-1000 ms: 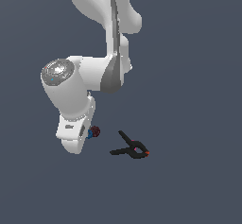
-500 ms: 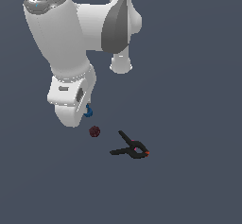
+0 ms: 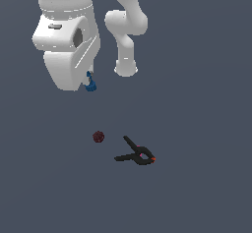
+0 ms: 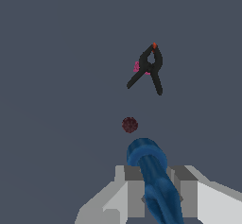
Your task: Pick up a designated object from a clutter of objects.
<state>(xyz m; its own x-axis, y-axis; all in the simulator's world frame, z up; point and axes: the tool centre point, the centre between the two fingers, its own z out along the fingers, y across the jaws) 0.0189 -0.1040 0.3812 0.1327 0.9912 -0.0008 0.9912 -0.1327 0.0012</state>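
The hand (image 4: 152, 197) is clamped on the blue knobbly piece (image 4: 153, 183): in the wrist view the two grey fingers (image 4: 134, 194) sit on either side of its stem, and its rounded head sticks out beyond them. In the exterior view the same piece (image 3: 90, 84) shows as a small blue bit peeking out under the white bulk of the arm. A second ago the hand was down among the clutter, right beside the dark red bumpy ball (image 3: 98, 137); half a second ago it had begun to lift, and now it hangs well above the ball with the blue piece carried up with it. The ball itself has not shifted on the tabletop (image 3: 197, 197), and the black spring clamp (image 3: 136, 154), just beside the ball toward the exterior view's right, lies as it did, red-orange tip pointing away from the ball. So the designated object has left the surface while the other two stayed put. By my reading the pick is essentially made; what remains is only to keep the grip firm on so small a stem.
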